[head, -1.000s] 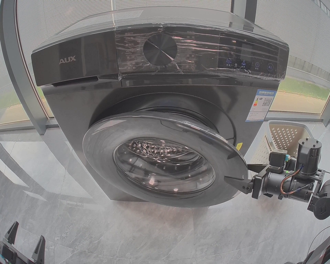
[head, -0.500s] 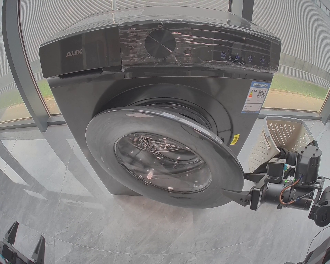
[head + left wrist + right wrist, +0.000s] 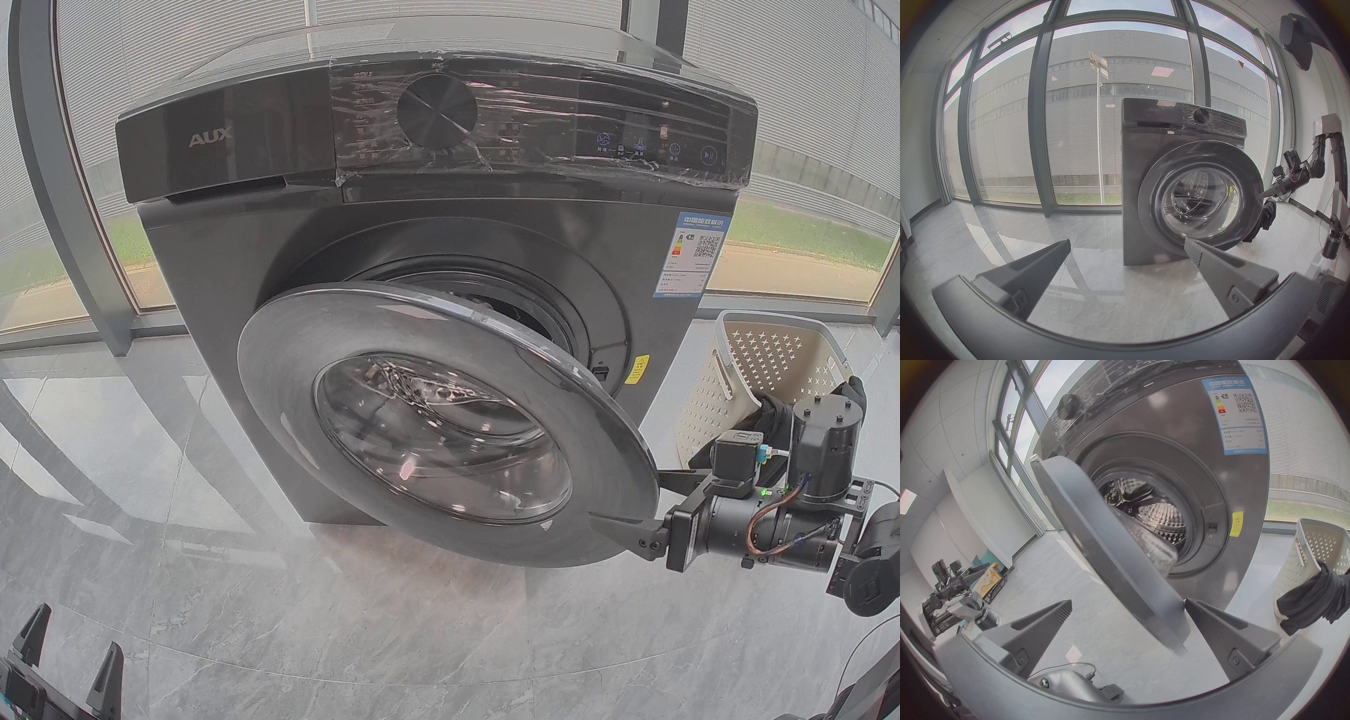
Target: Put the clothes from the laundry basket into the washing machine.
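Beside washing machine (image 3: pixel 216 262), at its right: right gripper (image 3: pixel 626 499) spread wide, jaws either side of round door (image 3: pixel 309 375) rim, contact unclear, nothing clamped. Door stands partway open, drum (image 3: pixel 1143 505) visible behind. Dark clothes (image 3: pixel 1315 596) draped over rim of white laundry basket (image 3: pixel 750 361) on floor (image 3: pixel 375 619) right of machine. Left gripper (image 3: pixel 78 630) low, spread open, empty.

Machines: one dark grey metal front-loading washing machine (image 3: pixel 234 253) is counted.
Baskets: one cream perforated plastic laundry basket (image 3: pixel 717 398) is counted.
Garments: one black cloth garment (image 3: pixel 1312 596) is seen (further ones cannot be told).
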